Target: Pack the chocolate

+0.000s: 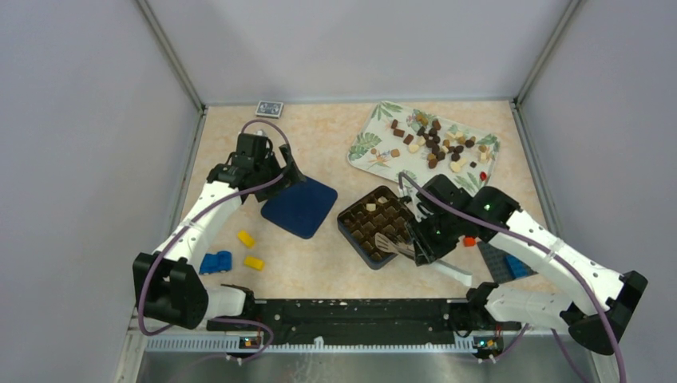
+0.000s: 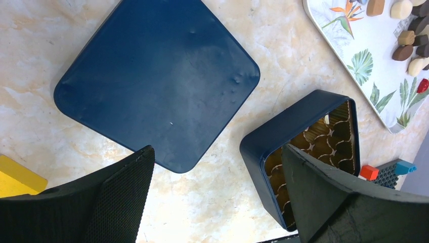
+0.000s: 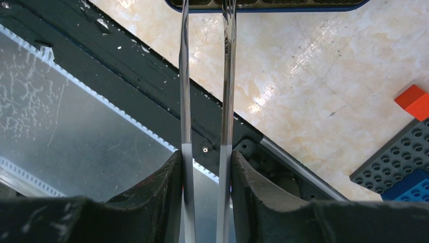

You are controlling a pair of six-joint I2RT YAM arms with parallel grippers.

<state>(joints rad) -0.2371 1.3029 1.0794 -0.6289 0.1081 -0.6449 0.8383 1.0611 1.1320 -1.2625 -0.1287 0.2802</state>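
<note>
Right wrist, R tool (image 3: 206, 163) pinching tongs (image 3: 183, 76), tips at box (image 3: 283, 5)

No text, brand or number is legible; the small card (image 1: 270, 108) at the surface's (image 1: 335, 144) far edge is too tiny to read.

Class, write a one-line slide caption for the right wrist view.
Right end effector grips shiny metal tongs pointing toward the dark blue square box.

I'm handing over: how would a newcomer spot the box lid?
Start at the open compartment box in the middle of the table. Just left of it, not touching, lies the lid: a flat, plain dark blue square with rounded corners, showing no compartments.
</note>
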